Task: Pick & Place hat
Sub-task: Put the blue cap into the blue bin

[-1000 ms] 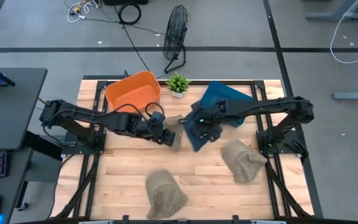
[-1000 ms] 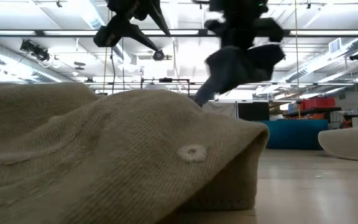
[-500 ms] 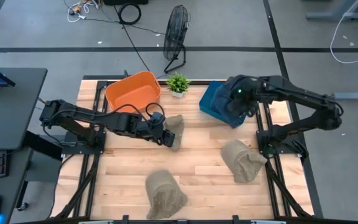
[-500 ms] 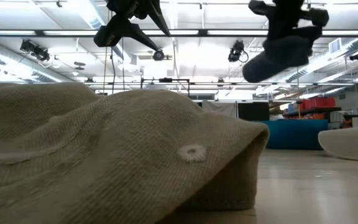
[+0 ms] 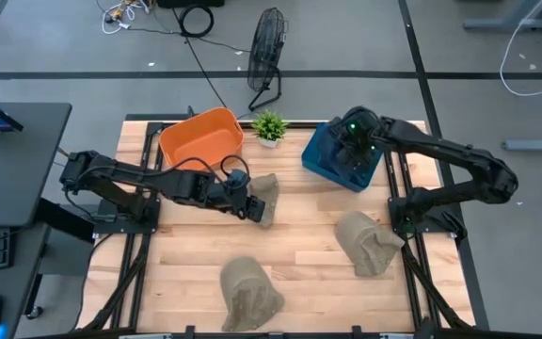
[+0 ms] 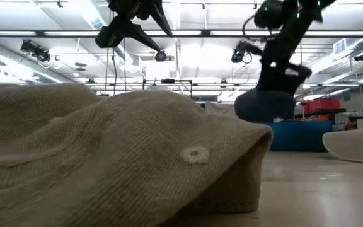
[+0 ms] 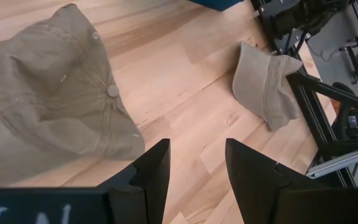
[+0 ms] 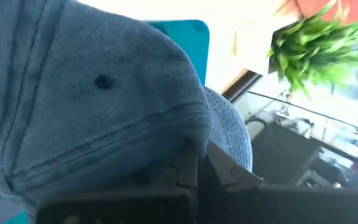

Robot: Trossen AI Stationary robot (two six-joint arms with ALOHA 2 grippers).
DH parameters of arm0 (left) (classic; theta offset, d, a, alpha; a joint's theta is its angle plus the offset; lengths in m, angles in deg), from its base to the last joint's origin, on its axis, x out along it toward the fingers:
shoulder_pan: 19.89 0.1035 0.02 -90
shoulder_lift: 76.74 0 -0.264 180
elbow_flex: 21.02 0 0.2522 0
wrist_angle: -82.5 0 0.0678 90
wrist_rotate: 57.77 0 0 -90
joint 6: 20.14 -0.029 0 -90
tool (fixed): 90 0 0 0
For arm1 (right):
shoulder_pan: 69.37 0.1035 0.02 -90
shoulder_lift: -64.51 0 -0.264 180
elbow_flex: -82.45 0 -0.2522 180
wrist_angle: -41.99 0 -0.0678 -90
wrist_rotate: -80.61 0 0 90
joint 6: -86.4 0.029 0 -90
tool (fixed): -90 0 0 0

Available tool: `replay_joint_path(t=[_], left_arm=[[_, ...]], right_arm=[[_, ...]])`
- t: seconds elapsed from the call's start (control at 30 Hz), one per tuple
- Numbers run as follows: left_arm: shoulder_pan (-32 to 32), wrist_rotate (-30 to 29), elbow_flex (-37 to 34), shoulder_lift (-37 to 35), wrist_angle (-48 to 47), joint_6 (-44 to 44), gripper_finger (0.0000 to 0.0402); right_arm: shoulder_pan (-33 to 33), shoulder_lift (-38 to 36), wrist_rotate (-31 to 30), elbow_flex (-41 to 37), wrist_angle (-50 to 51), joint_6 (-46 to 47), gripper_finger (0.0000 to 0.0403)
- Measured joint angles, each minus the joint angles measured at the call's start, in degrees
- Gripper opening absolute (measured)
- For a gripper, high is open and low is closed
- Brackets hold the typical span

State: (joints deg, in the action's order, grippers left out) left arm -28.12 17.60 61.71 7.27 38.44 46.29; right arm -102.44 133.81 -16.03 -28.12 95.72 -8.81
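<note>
Now blue hat [image 8: 98,106] over blue bin [image 5: 323,160].

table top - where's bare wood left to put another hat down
Barest: the wood table's middle strip, between the tan hat at the left pincer and the tan hat on the right. Also the front left corner, beside the front tan hat. Crowded: the back edge, with orange bin, plant, blue bin and right pincer holding the blue hat.

You face a lab or workshop hall: grey floor, loose cables [image 5: 199,52], floor fan [image 5: 267,56], ceiling strip lights [image 6: 188,33], wooden surface [image 5: 299,250] on metal frame.
</note>
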Motion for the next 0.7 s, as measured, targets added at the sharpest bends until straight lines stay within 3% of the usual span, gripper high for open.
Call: replay_joint_path(t=[0.1, 0.3, 0.53, 0.7], left_arm=[[0.04, -0.02, 0.00, 0.00, 0.01, 0.12, 0.0158], [0.03, 0.00, 0.00, 0.00, 0.01, 0.43, 0.0158], [0.82, 0.00, 0.00, 0.00, 0.04, 0.49, 0.0158], [1.89, 0.02, 0.00, 0.00, 0.02, 1.94, 0.0158]], right_arm=[[-2.61, 0.02, 1.00, -4.27, -6.72, -1.94, 0.0000], [-4.80, -0.20, 1.15, -10.63, -10.68, -8.63, 0.0001], [-4.58, 0.02, 6.24, -12.14, -11.21, 1.35, 0.0033], [-4.58, 0.02, 6.46, -12.14, -12.08, 5.21, 0.0057]])
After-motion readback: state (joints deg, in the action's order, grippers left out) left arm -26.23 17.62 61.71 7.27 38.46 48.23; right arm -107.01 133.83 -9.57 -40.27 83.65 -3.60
